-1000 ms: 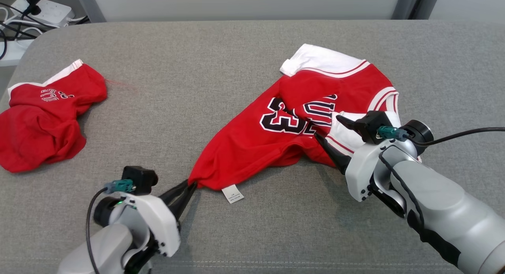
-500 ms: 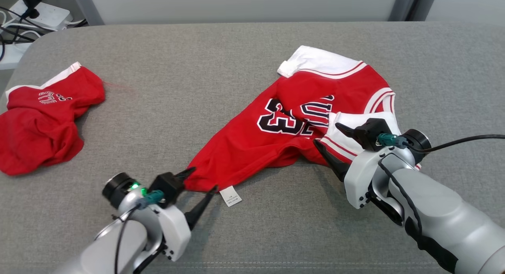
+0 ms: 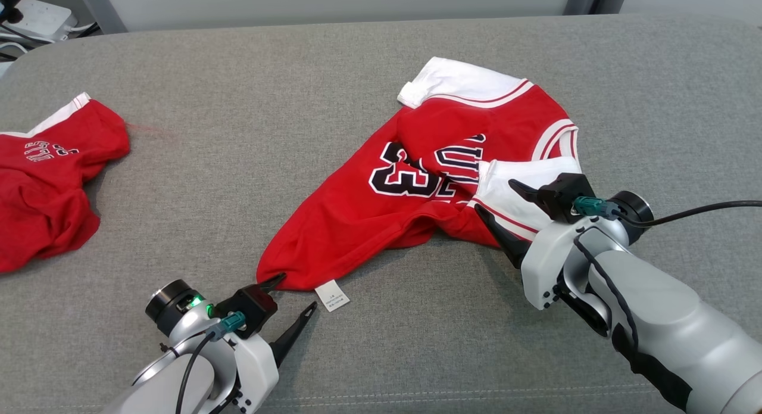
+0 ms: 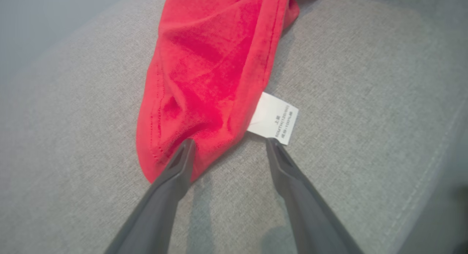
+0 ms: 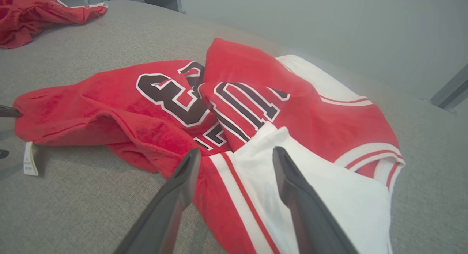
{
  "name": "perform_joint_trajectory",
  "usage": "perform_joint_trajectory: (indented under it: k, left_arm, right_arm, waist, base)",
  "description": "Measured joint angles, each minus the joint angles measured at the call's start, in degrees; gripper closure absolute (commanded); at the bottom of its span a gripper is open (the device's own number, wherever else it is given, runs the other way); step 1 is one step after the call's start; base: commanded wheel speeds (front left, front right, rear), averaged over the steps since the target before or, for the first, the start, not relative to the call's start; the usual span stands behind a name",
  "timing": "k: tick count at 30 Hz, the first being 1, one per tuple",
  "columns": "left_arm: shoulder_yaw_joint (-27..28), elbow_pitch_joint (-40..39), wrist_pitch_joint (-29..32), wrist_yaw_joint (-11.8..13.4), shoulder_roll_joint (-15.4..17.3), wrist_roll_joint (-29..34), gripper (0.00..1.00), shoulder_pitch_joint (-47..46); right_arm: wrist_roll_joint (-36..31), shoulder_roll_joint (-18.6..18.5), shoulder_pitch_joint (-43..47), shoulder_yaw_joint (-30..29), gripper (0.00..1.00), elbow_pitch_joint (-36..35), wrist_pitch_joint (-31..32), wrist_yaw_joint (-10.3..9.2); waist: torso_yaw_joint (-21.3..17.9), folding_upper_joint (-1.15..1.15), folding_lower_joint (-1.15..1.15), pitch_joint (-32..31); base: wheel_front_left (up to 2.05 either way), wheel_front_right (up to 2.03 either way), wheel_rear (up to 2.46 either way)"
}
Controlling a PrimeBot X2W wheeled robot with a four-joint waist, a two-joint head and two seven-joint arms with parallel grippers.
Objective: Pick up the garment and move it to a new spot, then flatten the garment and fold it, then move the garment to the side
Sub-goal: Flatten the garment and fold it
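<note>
The garment point(image 3: 417, 205) is a red jersey with white sleeves and dark numerals, lying crumpled on the grey padded surface point(image 3: 238, 134). Its lower hem corner points toward me, with a white label point(image 3: 332, 296) beside it. My left gripper point(image 3: 296, 292) is open just short of that corner; in the left wrist view one finger lies over the red hem point(image 4: 212, 64) and the other touches the label point(image 4: 273, 118), gripper point(image 4: 230, 141) holding nothing. My right gripper point(image 3: 495, 196) is open over the near white sleeve, straddling the sleeve's striped edge point(image 5: 234, 173) in the right wrist view, gripper point(image 5: 237, 151).
A second red garment point(image 3: 41, 181) lies bunched at the far left of the surface. A power strip and cables point(image 3: 36, 15) sit beyond the back left corner. A stitched seam runs along the near edge point(image 3: 417, 396).
My left gripper opened, let go of the garment's hem corner and drew back slightly toward me. The corner now lies flat. The head camera shifted; the right gripper stayed open over the sleeve.
</note>
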Motion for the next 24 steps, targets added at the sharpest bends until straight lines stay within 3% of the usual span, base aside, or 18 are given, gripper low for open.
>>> perform_joint_trajectory:
  k: [20,21,22,24]
  left_arm:
    - [2.5,7.5,-0.8,-2.5,-2.0,3.6,0.00,-1.5]
    - [2.6,7.7,-0.8,-2.5,-2.1,3.7,0.03,-1.8]
    - [2.7,8.1,-0.8,-2.5,-2.3,3.7,0.17,-2.1]
    - [3.1,8.7,-0.7,-2.5,-2.7,3.7,0.55,-2.7]
  right_arm:
    - [-2.1,0.6,0.0,-2.4,0.00,-0.2,0.0,0.00]
    - [-2.3,0.6,0.0,-2.6,0.00,-0.3,0.0,0.00]
    - [-2.3,0.7,0.0,-2.7,0.00,-0.3,0.0,0.00]
    - [-2.4,0.8,0.0,-3.1,0.00,-0.4,0.0,0.00]
  waist:
    - [-0.4,0.00,0.00,1.8]
    - [-0.5,0.00,0.00,1.9]
    - [-0.6,0.00,0.00,2.0]
    - [-0.8,0.00,0.00,2.1]
  base:
    - [0.00,0.00,0.00]
    - [0.00,0.00,0.00]
    - [0.00,0.00,0.00]
    - [0.00,0.00,0.00]
